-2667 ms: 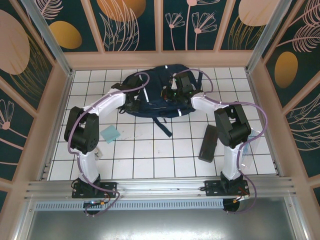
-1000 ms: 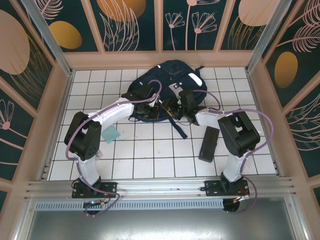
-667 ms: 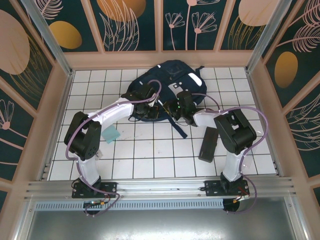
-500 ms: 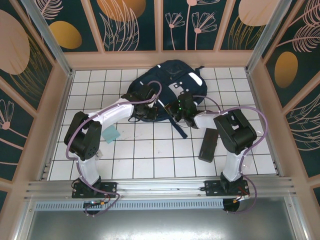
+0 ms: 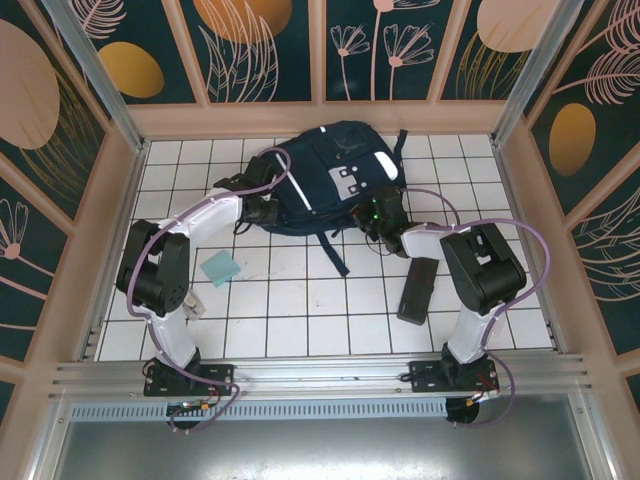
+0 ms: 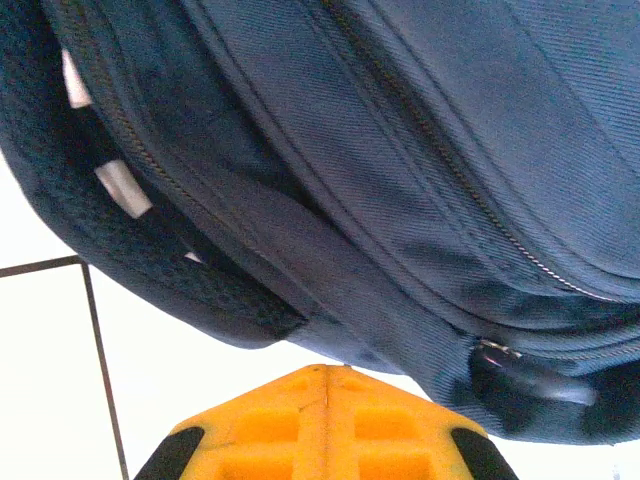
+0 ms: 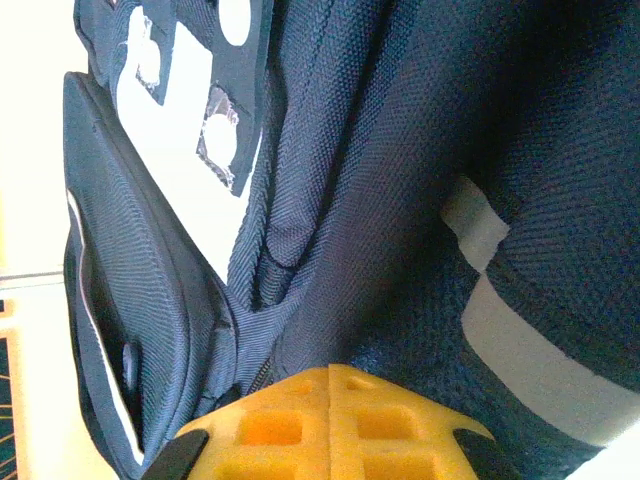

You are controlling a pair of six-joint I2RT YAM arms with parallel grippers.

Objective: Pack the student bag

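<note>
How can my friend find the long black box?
Start at the white tiled table with the big navy student bag at the far side. Right of the bag and nearer lies the black box. It is long and dark, unlike the small teal square on the left.

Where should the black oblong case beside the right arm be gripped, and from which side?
Probably at mid-length of the black case, from above, fingers spanning its narrow width: it lies flat on the table, long and slim, both long sides free.
</note>
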